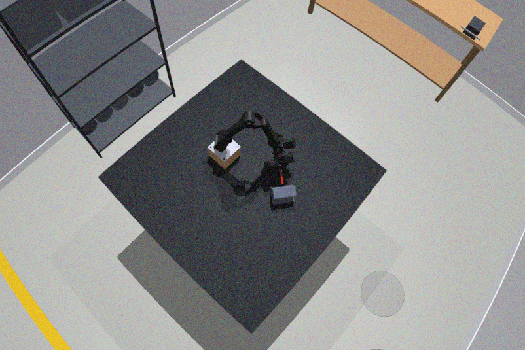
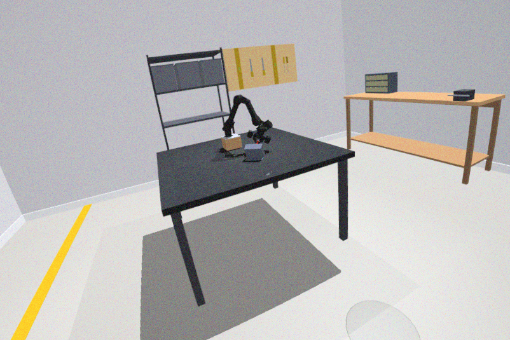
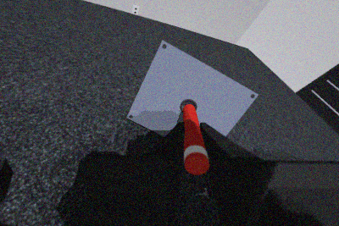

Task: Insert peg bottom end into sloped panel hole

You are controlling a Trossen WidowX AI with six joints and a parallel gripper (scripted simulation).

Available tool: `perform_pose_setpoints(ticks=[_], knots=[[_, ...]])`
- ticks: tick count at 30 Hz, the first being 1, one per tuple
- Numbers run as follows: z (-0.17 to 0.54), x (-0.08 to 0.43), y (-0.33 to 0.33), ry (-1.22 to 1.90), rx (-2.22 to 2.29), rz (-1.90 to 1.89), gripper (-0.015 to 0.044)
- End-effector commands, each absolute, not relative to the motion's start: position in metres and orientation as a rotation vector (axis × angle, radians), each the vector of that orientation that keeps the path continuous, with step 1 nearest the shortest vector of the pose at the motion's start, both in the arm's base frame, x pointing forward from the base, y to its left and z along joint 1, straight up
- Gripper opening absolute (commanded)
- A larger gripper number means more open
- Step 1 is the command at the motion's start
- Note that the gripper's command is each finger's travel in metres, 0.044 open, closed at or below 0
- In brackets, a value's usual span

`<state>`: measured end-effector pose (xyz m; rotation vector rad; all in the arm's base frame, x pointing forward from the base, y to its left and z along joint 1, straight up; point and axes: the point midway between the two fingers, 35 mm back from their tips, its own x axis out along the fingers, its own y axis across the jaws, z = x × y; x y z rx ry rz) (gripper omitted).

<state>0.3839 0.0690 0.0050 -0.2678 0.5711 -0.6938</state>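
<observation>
The round red peg (image 1: pixel 281 178) (image 2: pixel 257 142) (image 3: pixel 191 118) has a pale band near its near end. My gripper (image 1: pixel 280 171) (image 2: pixel 258 140) (image 3: pixel 191 127) is shut on it and holds it tilted toward the panel. The grey-blue sloped panel (image 1: pixel 283 192) (image 2: pixel 253 147) (image 3: pixel 152 78) has screws at its corners. Its round hole (image 3: pixel 188 101) shows in the wrist view, with the peg's far end over its lower part. I cannot tell whether that end is inside the hole or just in front of it. The dark fingers hide the panel's lower edge.
The dark table (image 1: pixel 241 274) (image 2: pixel 197 183) carries the arm's box-shaped base (image 1: pixel 224 160) (image 2: pixel 231 143) to the left of the panel in the top and exterior views. A shelf rack (image 1: pixel 103 53) (image 2: pixel 195 119) and a wooden bench (image 1: pixel 389 36) (image 2: pixel 407 97) stand away from the table.
</observation>
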Motion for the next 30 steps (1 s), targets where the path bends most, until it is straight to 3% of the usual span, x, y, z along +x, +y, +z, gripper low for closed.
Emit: perform_pose_setpoints(ticks=[1,30], knots=[[0.0003,0.3863,0.0644,0.578,-0.273,-0.692,0.0000],[-0.0008,0.3876,0.0623,0.570,-0.266,-0.695,0.0000]])
